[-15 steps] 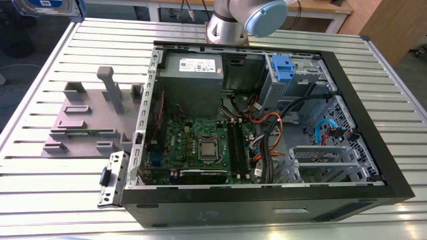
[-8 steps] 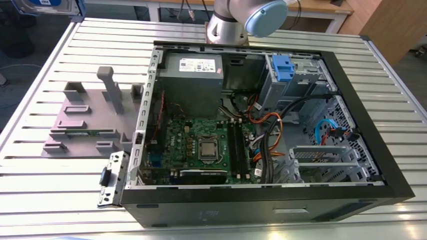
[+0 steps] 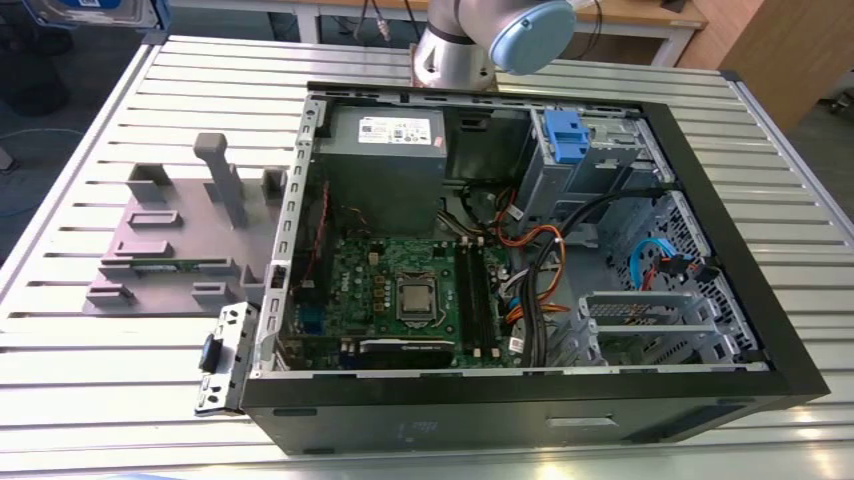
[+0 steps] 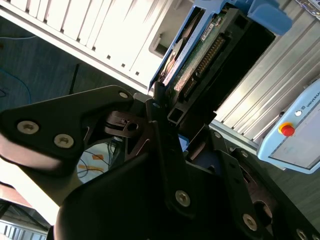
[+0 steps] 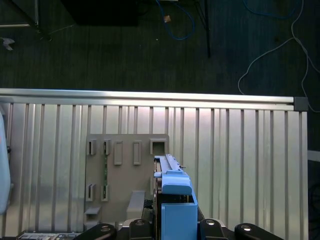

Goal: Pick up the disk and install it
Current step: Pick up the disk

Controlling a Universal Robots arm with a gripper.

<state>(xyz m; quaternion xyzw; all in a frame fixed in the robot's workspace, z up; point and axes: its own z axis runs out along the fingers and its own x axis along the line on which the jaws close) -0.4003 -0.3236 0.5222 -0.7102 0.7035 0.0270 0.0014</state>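
the pincer is clenching the disk. in the second wrist view its black fingers are pressing on the near end of the blue bracket, with the green circuit side of the drive showing. from where i'm standing the grip looks firm, though the far finger is partly hidden.

the disk is sticking straight out from the pincer, its long axis running away from the palm. in the first wrist view it is showing edge-on, so it is hanging on its narrow side rather than lying flat. it is floating in the air above the grey stand and touching nothing below.

the relation that matters, i'd judge, is sideways. the stand is sitting on the slatted table at the exterior view's left of the open computer case, while the drive cage is sitting in the case's far corner, toward the exterior view's right. so the disk is hanging well apart from that cage.
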